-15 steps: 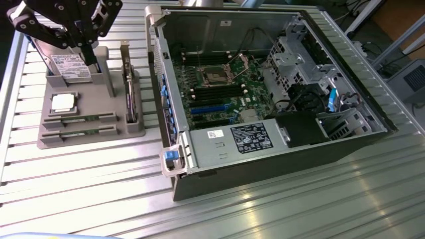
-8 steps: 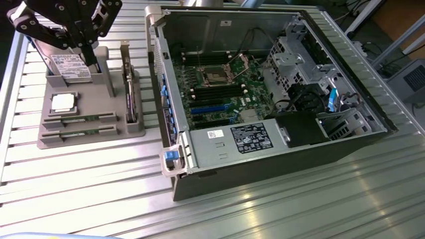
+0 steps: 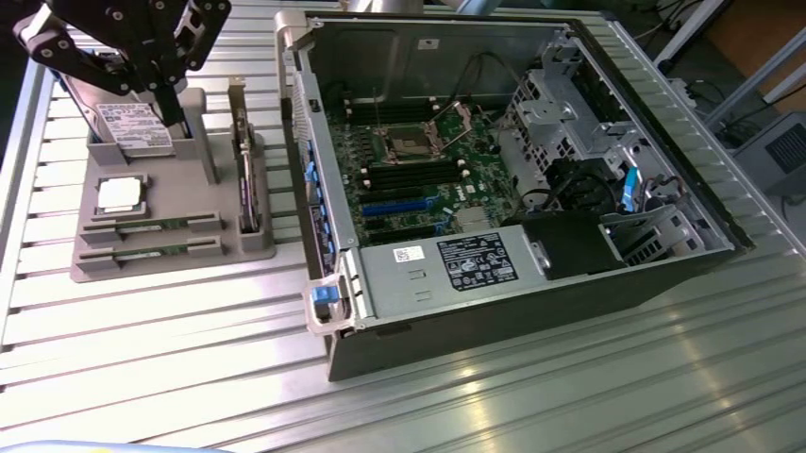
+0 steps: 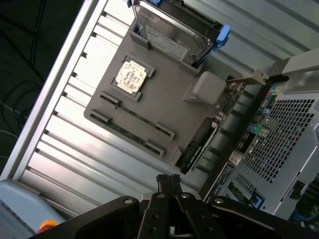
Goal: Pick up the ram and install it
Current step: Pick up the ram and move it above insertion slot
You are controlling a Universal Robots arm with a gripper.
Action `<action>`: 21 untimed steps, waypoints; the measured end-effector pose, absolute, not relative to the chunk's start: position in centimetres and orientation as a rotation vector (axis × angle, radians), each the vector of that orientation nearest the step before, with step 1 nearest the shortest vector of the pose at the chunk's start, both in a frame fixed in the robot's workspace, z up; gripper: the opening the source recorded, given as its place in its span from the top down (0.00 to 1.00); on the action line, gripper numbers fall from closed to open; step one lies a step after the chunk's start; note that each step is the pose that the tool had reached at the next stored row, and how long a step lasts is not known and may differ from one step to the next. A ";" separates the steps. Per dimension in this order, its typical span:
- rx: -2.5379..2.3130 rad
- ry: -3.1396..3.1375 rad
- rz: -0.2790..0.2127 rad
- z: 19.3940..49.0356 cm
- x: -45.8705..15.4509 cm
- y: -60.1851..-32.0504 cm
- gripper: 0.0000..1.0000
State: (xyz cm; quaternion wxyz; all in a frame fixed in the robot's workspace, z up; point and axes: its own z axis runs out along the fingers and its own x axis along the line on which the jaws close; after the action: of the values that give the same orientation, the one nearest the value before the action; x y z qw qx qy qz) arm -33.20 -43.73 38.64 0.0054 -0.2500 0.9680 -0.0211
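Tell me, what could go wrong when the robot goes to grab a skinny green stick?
1. The hand is shut and looks close to the standing hard drive, so it might bump it.
2. The two ram sticks lie close together beside the processor; the hand could nudge the wrong piece.
3. Cables crowd the open computer case, so a stick going in could snag.

Arm: comes in at the exterior view's top left corner, with just its black wrist end in sight.
Pincer (image 3: 168, 106): black linkage frame, hanging upright and pointing straight down.
Fingers (image 4: 163, 183): drawn fully together, tips meeting in one narrow dark point.
Tilt: none that I can see.
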 end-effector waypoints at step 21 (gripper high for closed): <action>-0.918 2.996 -0.104 38.6 -33.2 -43.7 0.90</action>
State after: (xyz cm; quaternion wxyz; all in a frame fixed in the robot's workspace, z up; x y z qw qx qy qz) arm -33.20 -43.73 38.64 0.0031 -0.2928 0.9556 -0.0332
